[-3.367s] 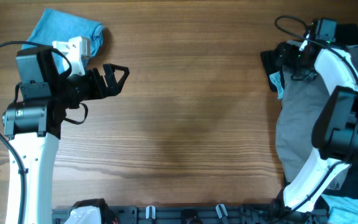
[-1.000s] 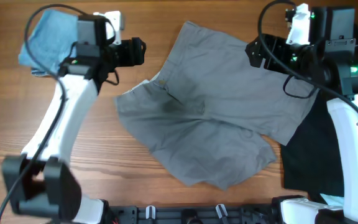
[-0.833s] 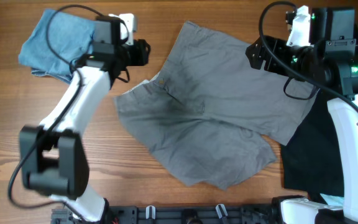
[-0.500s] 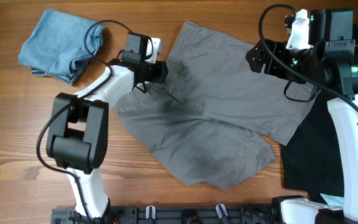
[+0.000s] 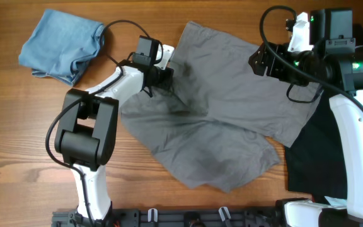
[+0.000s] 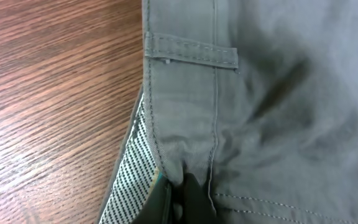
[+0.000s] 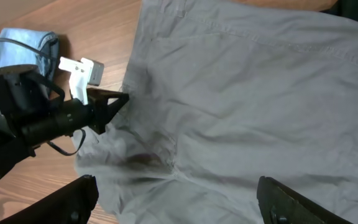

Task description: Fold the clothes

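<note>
Roughly at the outset, by my judgement: nothing on the table (image 5: 17, 157) shows a finished fold of the main piece.

Item 1, far left: light-blue garment (image 5: 60, 44), a flat folded packet near the back corner, well apart from the rest. It may count as dealt with.

Item 2: left gripper (image 5: 167, 74), fingers pinched together on the waistband (image 6: 179, 124) of the shorts, the cloth puckered between them. A belt loop (image 6: 191, 53) and striped inner lining (image 6: 132, 168) show just beside the pinch.

Item 3, centre: grey shorts (image 5: 232, 120), spread open and askew on the wood. One leg runs toward the right and the other toward the front right, with creases at the crotch and uneven hems. No fold begun; flattening and squaring look like the step in hand, and all folds remain.

Item 4: right gripper (image 5: 260, 63), fingers wide apart, hovering above the shorts' right part and grasping nothing.

Item 5, far right: black garment (image 5: 314, 151), partly under the shorts' edge, unfolded and waiting.
</note>
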Tool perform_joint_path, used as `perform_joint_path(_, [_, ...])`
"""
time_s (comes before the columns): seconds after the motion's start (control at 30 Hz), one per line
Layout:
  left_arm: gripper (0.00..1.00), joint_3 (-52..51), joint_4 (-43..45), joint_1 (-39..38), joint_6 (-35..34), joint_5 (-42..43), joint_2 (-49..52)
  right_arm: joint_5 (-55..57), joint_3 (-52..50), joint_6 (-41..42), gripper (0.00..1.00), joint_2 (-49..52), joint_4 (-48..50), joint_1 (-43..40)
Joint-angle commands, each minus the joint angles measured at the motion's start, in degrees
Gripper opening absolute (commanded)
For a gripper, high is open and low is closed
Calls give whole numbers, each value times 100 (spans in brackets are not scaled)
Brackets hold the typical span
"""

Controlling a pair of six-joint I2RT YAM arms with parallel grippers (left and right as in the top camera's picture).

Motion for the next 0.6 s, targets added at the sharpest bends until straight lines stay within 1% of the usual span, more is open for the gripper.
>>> perform_joint_path(0.0, [4, -142, -236, 319, -428, -1744, 420, 278, 44, 22, 87, 63, -52, -2])
perform_joint_path(0.1, [4, -142, -378, 695, -634, -1884, 420, 352, 44, 22, 87, 63, -111, -2])
perform_joint_path(0.13, [4, -140, -411, 883, -769, -1650, 417, 385, 44, 22, 87, 63, -131, -2])
perform_joint_path(0.23, [5, -131, -466, 1182, -361, -374, 323, 470, 44, 17, 87, 63, -138, -2])
perform_joint_path(0.27, [16, -131, -457, 1268, -232, 186, 267, 468, 44, 17, 87, 63, -138, -2])
perform_joint_path(0.3, [21, -131, -452, 1305, -232, 468, 240, 468, 44, 20, 87, 63, -136, -2])
perform_joint_path(0.33, [22, -131, -455, 1322, -232, 621, 234, 468, 44, 20, 87, 63, -133, -2])
perform_joint_path(0.4, [20, -133, -483, 1329, -256, 605, 234, 466, 44, 20, 87, 63, -133, -2])
perform_joint_path(0.43, [12, -138, -503, 1333, -256, 485, 243, 468, 44, 20, 87, 63, -136, -2])
perform_joint_path(0.47, [4, -138, -542, 1340, -326, 151, 247, 485, 44, 17, 87, 66, -136, -2])
perform_joint_path(0.57, [4, -138, -588, 1447, -907, -920, 245, 555, 17, 24, 87, 74, -129, -2])
